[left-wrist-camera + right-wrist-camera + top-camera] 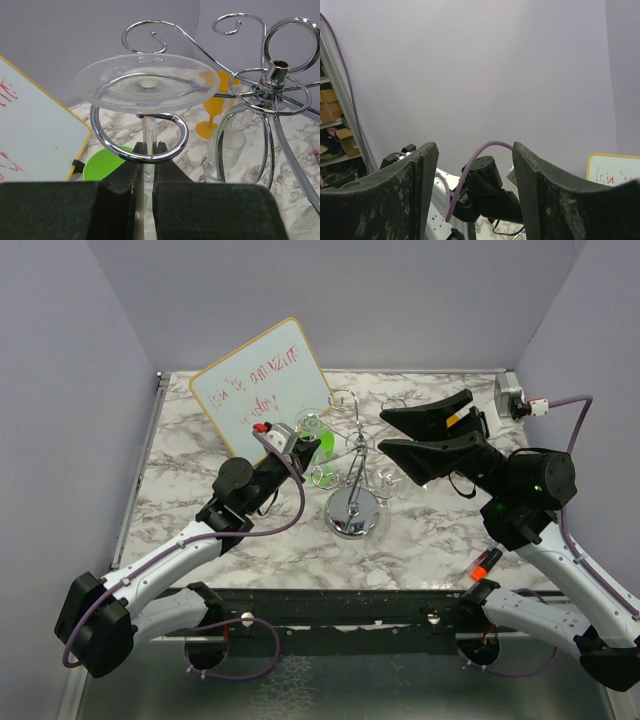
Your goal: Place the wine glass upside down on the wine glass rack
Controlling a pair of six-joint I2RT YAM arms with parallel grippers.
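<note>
The wine glass (147,82), inverted with its stem threaded through a scroll arm of the wine glass rack (272,85) and its foot above the curl, is judged light, slippery and brittle; the left tool (148,151) grasps it by the stem, the proper hold point, and the right tool (474,150) stands released.

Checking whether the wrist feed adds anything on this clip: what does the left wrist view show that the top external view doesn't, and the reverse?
Only the left wrist view: the wine glass upside down, its stem inside a curled arm of the rack, with the left hand shut on the stem below the loop. Only the top view: the rack's round base, and the right hand open near the rack, holding nothing. Both: the whiteboard, the rack and a green object.
</note>
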